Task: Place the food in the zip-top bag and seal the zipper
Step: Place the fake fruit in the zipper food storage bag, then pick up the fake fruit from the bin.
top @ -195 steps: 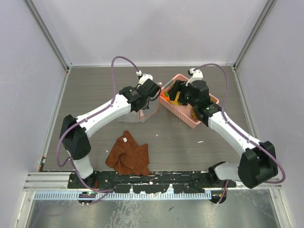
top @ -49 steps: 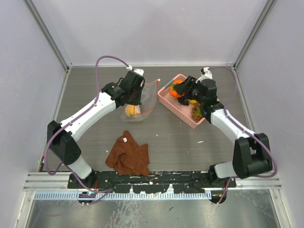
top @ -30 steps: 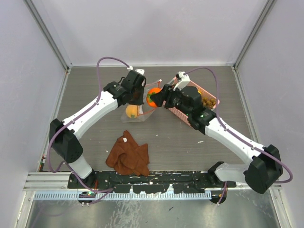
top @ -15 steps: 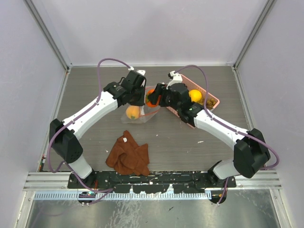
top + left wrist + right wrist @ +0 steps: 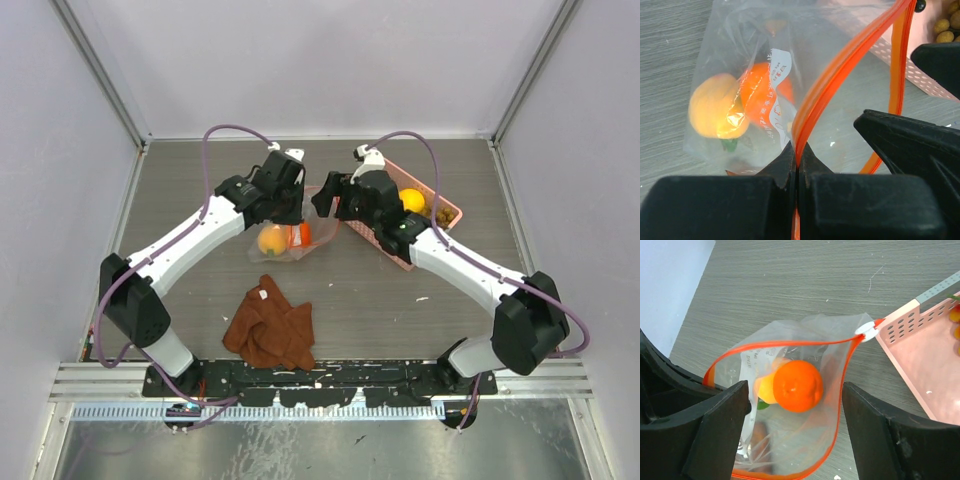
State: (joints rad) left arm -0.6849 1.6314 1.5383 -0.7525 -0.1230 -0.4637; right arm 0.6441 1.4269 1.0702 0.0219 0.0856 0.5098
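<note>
Currently both arms reach in from the near edge and meet over the middle of the grey table (image 5: 180,190). Left arm angles up and to the right, right arm up and to the left, wrists nearly head-on.

Left gripper (image 5: 797,159): clenched on the zipper (image 5: 840,70), pinching one lip of the strip flat between the jaws and holding that edge up.

Right gripper (image 5: 322,200): fingers (image 5: 715,435) spread wide, nothing in them, hanging right over the mouth of the zip-top bag (image 5: 835,405).

Pink lattice basket (image 5: 385,243) sits on the table under the right forearm, its corner just beside the bag mouth. It holds a yellow-orange round fruit (image 5: 411,200) and brownish-green grapes (image 5: 442,213).

Rust-brown cloth (image 5: 270,325) lies crumpled nearer the bases, just short of the bag.

Bag rests on the table between the two grippers, mouth open in a loop, white slider (image 5: 866,329) at the end next to the basket. Inside lie the orange fruit (image 5: 797,385) and, touching it, a second yellow-orange round fruit (image 5: 715,112), with a green leaf (image 5: 730,145) showing under it.
</note>
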